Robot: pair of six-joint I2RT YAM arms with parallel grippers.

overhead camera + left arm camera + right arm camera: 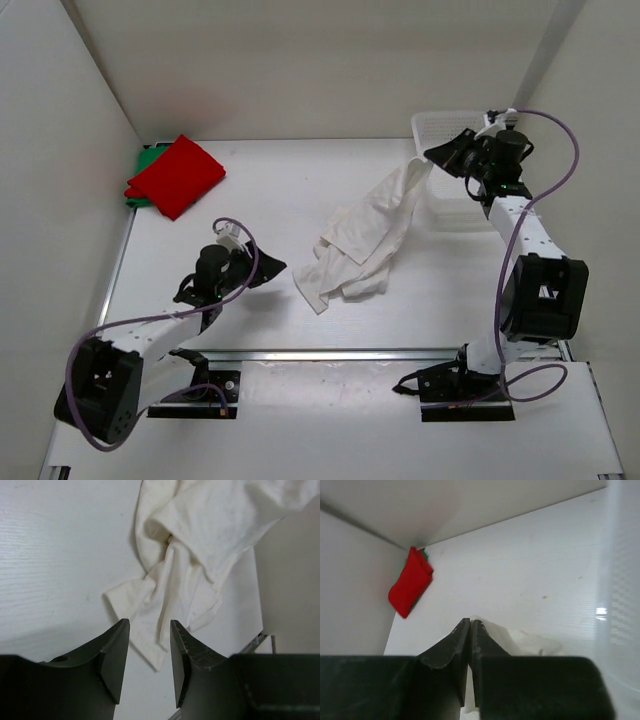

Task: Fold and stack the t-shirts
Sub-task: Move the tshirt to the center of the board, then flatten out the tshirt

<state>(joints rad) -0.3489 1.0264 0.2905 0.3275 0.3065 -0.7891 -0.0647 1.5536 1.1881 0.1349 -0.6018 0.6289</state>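
Observation:
The white t-shirt hangs crumpled from my right gripper down onto the table's middle. My right gripper is shut on its upper end beside the basket. The folded red t-shirt lies on the green t-shirt in the far left corner; both also show in the right wrist view. My left gripper is open and empty, just left of the white shirt's lower hem, which lies past its fingertips.
A white plastic mesh basket stands at the far right, behind my right gripper. White walls enclose the table on the left, back and right. A metal rail runs along the near edge.

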